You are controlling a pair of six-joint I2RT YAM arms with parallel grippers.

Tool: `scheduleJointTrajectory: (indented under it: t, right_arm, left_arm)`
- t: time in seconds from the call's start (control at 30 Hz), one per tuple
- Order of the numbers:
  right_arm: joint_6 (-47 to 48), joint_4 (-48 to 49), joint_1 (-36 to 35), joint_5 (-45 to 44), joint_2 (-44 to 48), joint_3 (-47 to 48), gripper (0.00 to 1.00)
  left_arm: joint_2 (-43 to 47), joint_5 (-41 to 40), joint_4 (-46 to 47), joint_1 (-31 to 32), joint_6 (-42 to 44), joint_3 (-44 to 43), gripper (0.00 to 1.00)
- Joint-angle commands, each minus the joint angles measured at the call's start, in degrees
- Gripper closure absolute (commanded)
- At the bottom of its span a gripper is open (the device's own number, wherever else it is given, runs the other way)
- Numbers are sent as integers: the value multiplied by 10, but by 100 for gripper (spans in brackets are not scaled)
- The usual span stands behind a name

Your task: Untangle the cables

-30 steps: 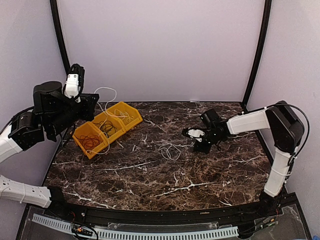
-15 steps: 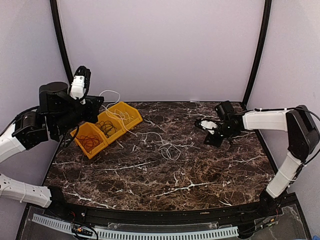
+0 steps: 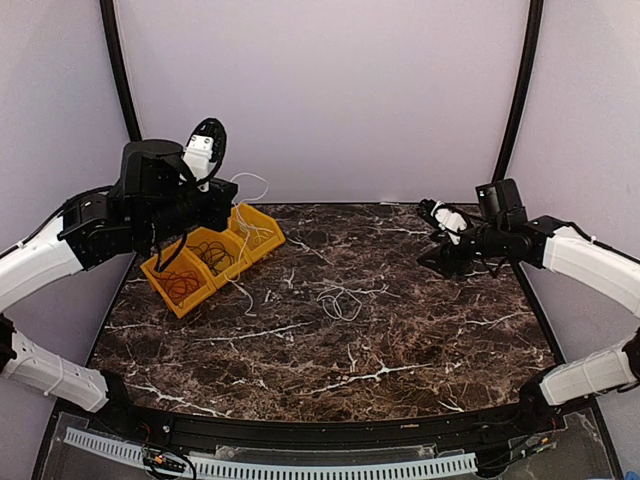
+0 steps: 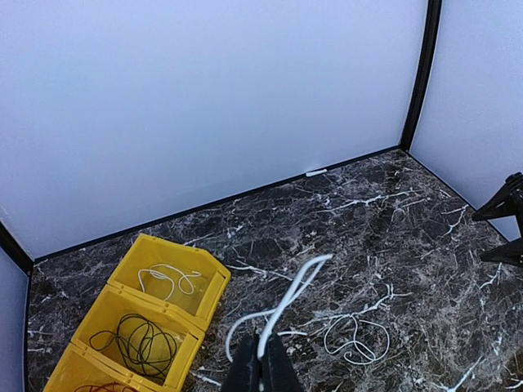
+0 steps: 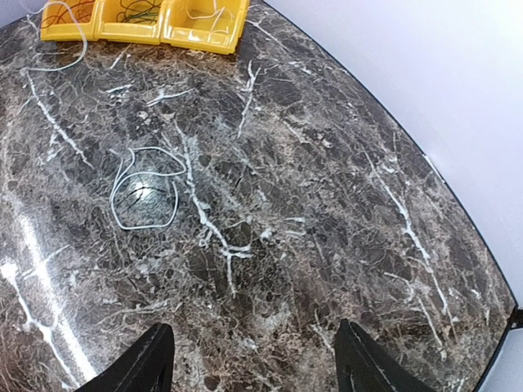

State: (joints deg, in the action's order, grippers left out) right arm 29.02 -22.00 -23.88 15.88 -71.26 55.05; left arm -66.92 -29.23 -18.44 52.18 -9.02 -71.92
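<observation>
Pinches thin white floppy cable [image 4: 294, 282] in closed left gripper [image 4: 261, 359] raised near yellow plastic three-compartment bin [image 4: 211, 314], likely to lift it free (right gripper [image 5: 255, 359] gaping, empty, well aside).

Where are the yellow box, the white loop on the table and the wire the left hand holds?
Yellow plastic three-part bin [image 4: 155, 304]: left wrist view, divider rim.
Thin white wire loop [image 5: 113, 204]: right wrist view, loop's left side.
White wire [image 4: 284, 302] held by left hand [image 4: 261, 353]: left wrist view, doubled strand.
</observation>
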Motion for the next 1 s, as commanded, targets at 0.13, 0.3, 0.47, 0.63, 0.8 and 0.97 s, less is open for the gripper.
scheduleJointTrajectory:
  t: [0.13,0.3,0.47,0.63,0.8,0.97]
  right_arm:
    - [-13,40,39,63,21,-88,29]
    - [3,52,41,45,15,-103,29]
    - [8,50,41,44,10,-102,28]
    - [14,53,41,36,12,-108,29]
    - [18,55,41,27,7,-110,29]
    - [22,55,41,20,1,-111,29]
  left_arm:
    - [-89,96,-25,-88,14,-110,100]
    - [-148,128,-12,-138,38,-191,100]
    - [-229,140,-14,-184,62,-271,100]
    - [-282,136,-17,-214,81,-326,100]
    - [-313,151,-4,-261,82,-336,100]
    - [-356,172,12,-298,80,-343,100]
